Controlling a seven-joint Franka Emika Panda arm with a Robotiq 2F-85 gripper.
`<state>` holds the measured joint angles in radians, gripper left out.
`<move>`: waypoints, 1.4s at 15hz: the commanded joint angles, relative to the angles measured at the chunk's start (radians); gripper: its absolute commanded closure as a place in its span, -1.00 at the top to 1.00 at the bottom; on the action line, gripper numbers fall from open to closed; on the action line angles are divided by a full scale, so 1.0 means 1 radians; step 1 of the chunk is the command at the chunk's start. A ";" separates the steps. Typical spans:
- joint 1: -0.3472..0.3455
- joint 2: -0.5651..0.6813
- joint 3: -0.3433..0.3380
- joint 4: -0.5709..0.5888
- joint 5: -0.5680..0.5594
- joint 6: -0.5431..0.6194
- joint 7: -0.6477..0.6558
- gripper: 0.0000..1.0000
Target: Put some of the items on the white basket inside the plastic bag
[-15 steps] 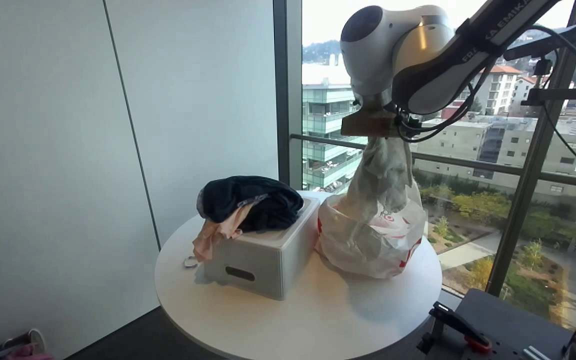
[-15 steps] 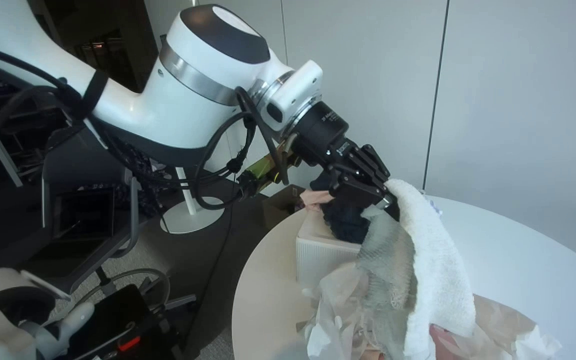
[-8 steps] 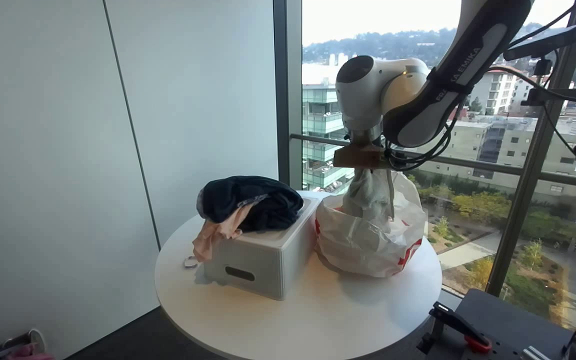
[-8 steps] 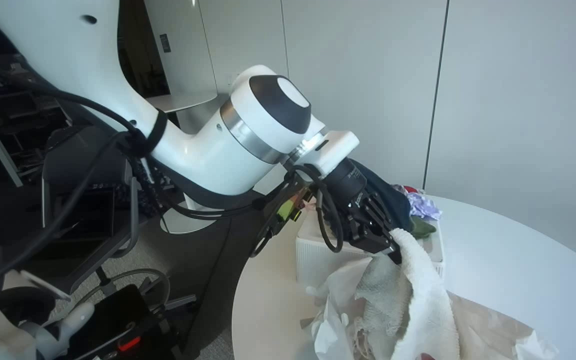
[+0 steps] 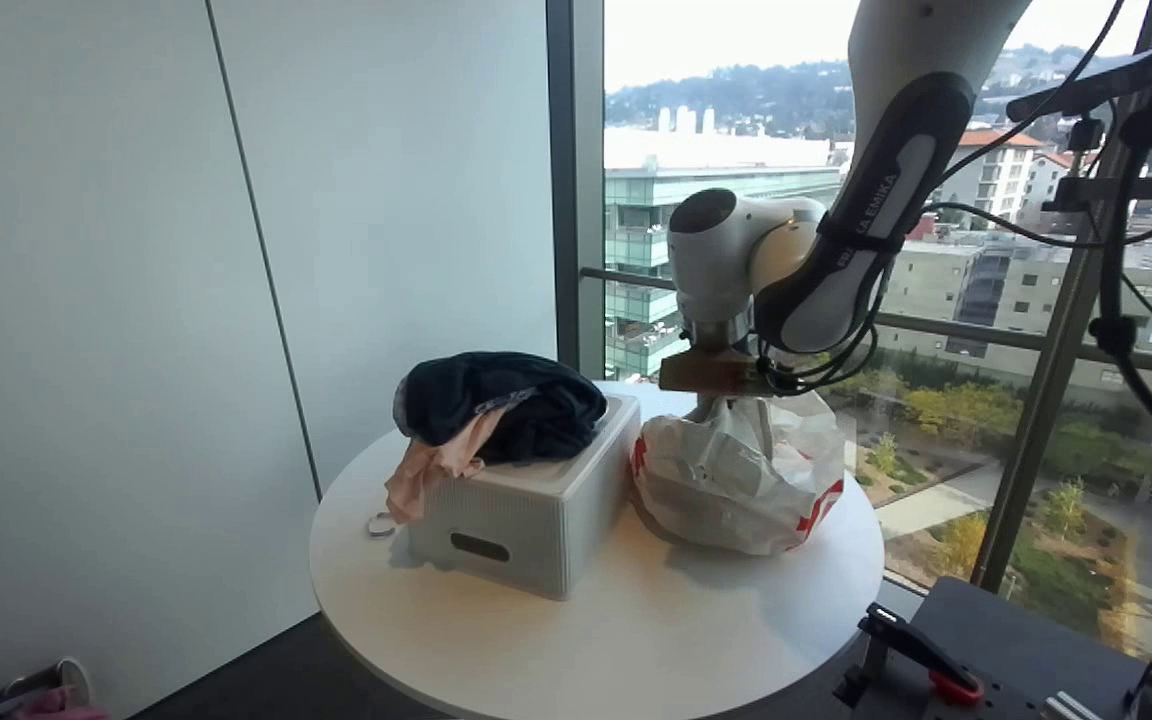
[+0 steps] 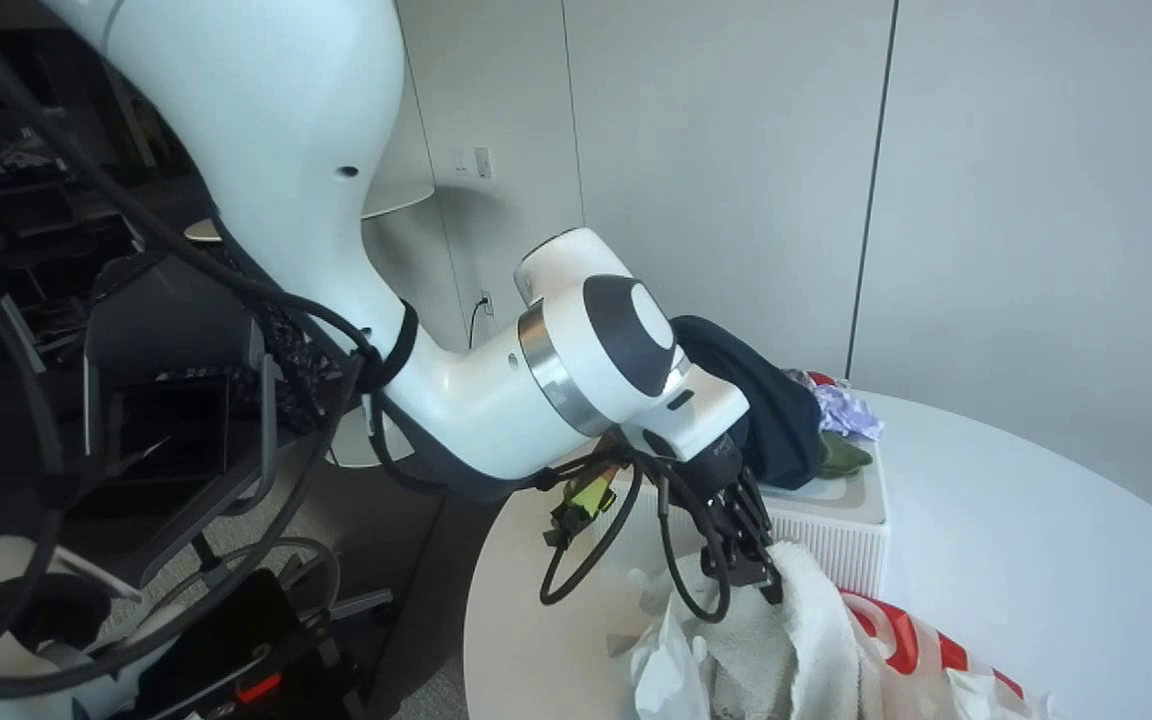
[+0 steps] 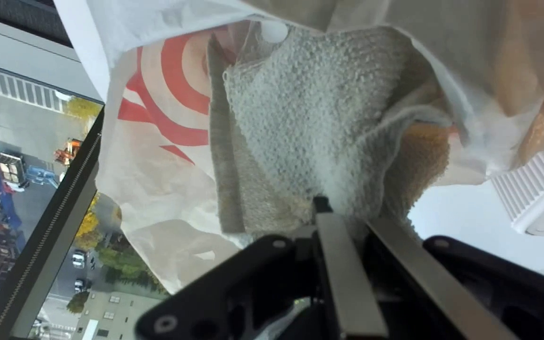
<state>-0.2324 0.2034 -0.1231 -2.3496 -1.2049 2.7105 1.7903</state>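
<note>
"EMIKA" on the robot arm [image 5: 879,202]; red bullseye [image 7: 182,89] on the plastic bag [image 7: 168,189]. Claw [image 7: 347,218] clamped on off-white terry cloth [image 7: 310,113], which hangs below it into the bag.

In an exterior view I have bare tabletop [image 5: 661,635] on the near side; just left of the plastic bag [image 5: 726,500], the white basket [image 5: 536,520] bars my way.

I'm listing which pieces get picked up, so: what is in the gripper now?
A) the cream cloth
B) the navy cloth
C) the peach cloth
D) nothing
A: in the wrist view the gripper is closed on the cream cloth, while in an exterior view the navy cloth and the peach cloth lie on the white basket.
</note>
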 commanded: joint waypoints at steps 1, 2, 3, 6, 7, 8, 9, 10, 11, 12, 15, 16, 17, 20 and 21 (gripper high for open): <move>-0.012 0.002 0.011 -0.030 0.060 0.061 -0.016 -0.85; -0.007 -0.012 0.014 -0.043 0.059 0.063 -0.014 -0.85; -0.005 -0.035 0.020 -0.061 0.075 0.061 -0.029 -0.85; 0.009 -0.124 0.037 -0.114 0.089 -0.008 -0.048 -0.85; 0.007 -0.158 0.041 -0.136 0.101 -0.028 -0.064 -0.85; 0.006 -0.200 0.049 -0.168 0.140 -0.055 -0.097 -0.86; 0.045 -0.241 0.021 -0.194 0.194 -0.105 -0.136 -0.86; 0.050 -0.275 0.026 -0.218 0.258 -0.151 -0.187 -0.86; 0.056 -0.303 0.024 -0.232 0.290 -0.184 -0.221 -0.86; 0.060 -0.315 0.023 -0.238 0.338 -0.212 -0.261 -0.85; 0.067 -0.291 0.024 -0.223 0.441 -0.233 -0.353 -0.85; 0.066 -0.270 0.023 -0.213 0.469 -0.213 -0.378 -0.85; 0.064 -0.242 0.022 -0.196 0.484 -0.189 -0.395 -0.85; 0.055 -0.159 0.012 -0.153 0.511 -0.138 -0.422 -0.85; 0.055 -0.130 0.005 -0.137 0.517 -0.117 -0.433 -0.85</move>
<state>-0.1817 -0.0183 -0.0923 -2.5503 -0.7179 2.5343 1.4061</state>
